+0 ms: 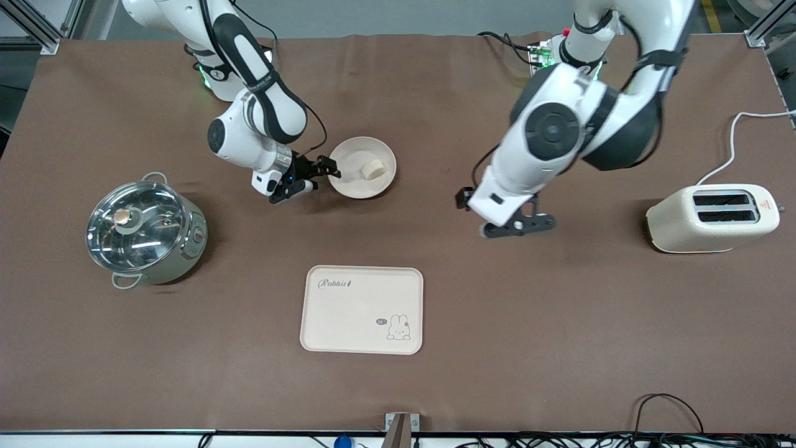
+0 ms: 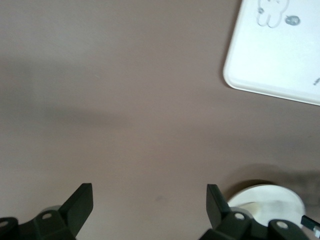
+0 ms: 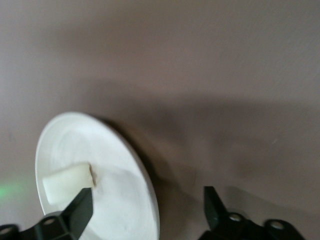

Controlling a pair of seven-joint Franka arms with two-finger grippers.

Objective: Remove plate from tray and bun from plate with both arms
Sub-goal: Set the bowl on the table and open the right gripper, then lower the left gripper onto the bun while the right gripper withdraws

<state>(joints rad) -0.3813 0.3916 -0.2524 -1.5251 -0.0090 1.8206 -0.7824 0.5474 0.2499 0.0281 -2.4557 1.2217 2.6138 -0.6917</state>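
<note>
Currently: plate (image 1: 354, 180) flat on table (image 1: 435, 373), farther from front camera than tray (image 1: 348, 311), toward right arm's end. Bun (image 1: 374, 168) in plate, off-centre, toward left arm's end. Right gripper (image 1: 320, 177) low at plate rim, fingers apart, one finger (image 3: 80, 210) over plate near bun, other off the rim over bare table; nothing clamped. Left gripper (image 1: 519, 225) over bare table between plate and toaster (image 1: 712, 218), fingers (image 2: 80, 205) wide apart, holding nothing. Tray with rabbit drawing nearer front camera, bare. Lidded pot (image 1: 146, 233) toward right arm's end; toaster toward left arm's end.
</note>
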